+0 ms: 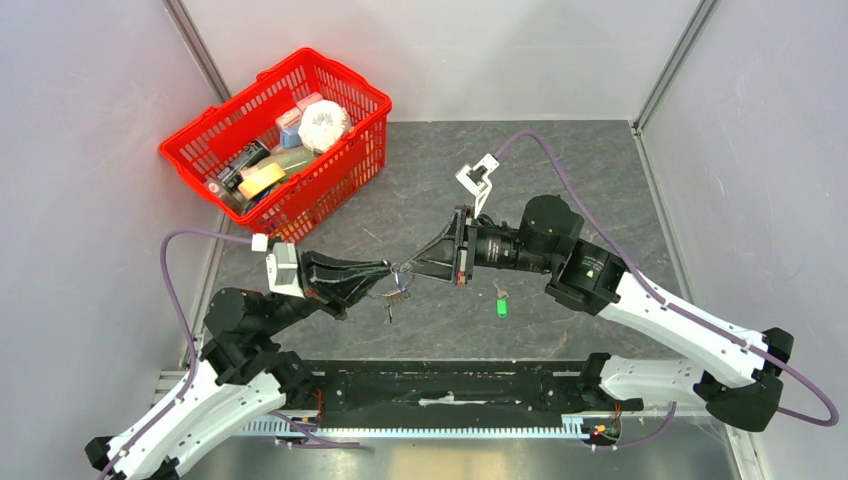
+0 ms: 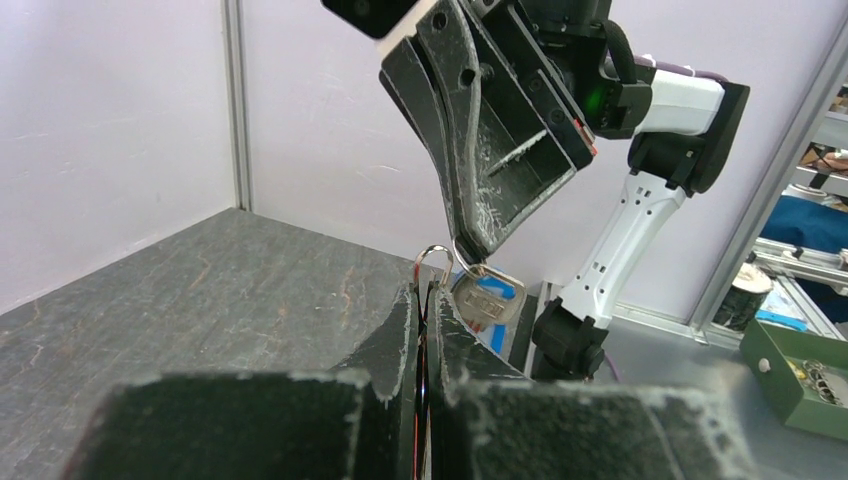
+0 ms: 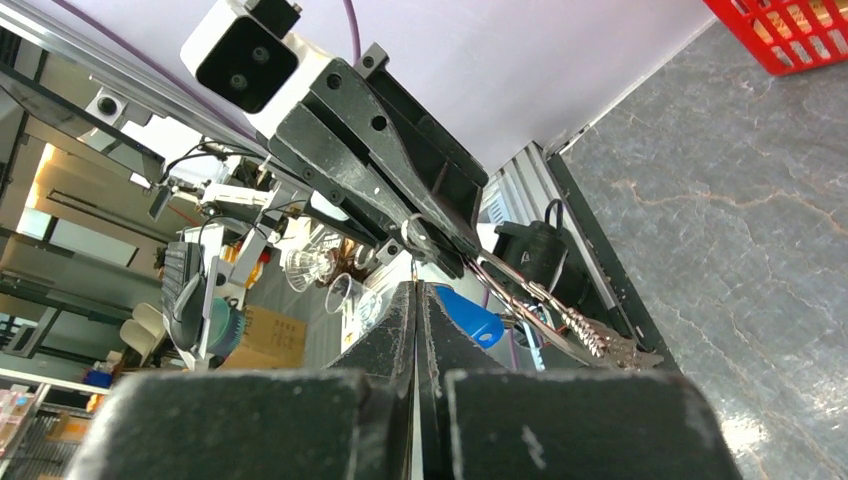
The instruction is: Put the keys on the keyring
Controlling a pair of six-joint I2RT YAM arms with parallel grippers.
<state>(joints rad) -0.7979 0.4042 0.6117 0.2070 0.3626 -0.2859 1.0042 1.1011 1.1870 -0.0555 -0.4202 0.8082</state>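
The keyring (image 2: 436, 258) is a thin silver wire loop held up over the table. My left gripper (image 2: 428, 290) is shut on it, and the loop sticks out above the fingertips. A silver key with a blue head (image 2: 487, 300) hangs from the ring just right of them. My right gripper (image 3: 415, 287) is shut tip to tip against the left one (image 1: 398, 270), with the ring's thin wire (image 3: 412, 233) running into its tips. A blue key head (image 3: 465, 315) and a cluster of silver keys (image 3: 592, 340) dangle beside it. A green-headed key (image 1: 501, 306) lies on the table.
A red basket (image 1: 345, 165) with boxes and packets stands at the back left. A small key (image 1: 388, 313) shows below the grippers. Grey walls enclose the table on three sides.
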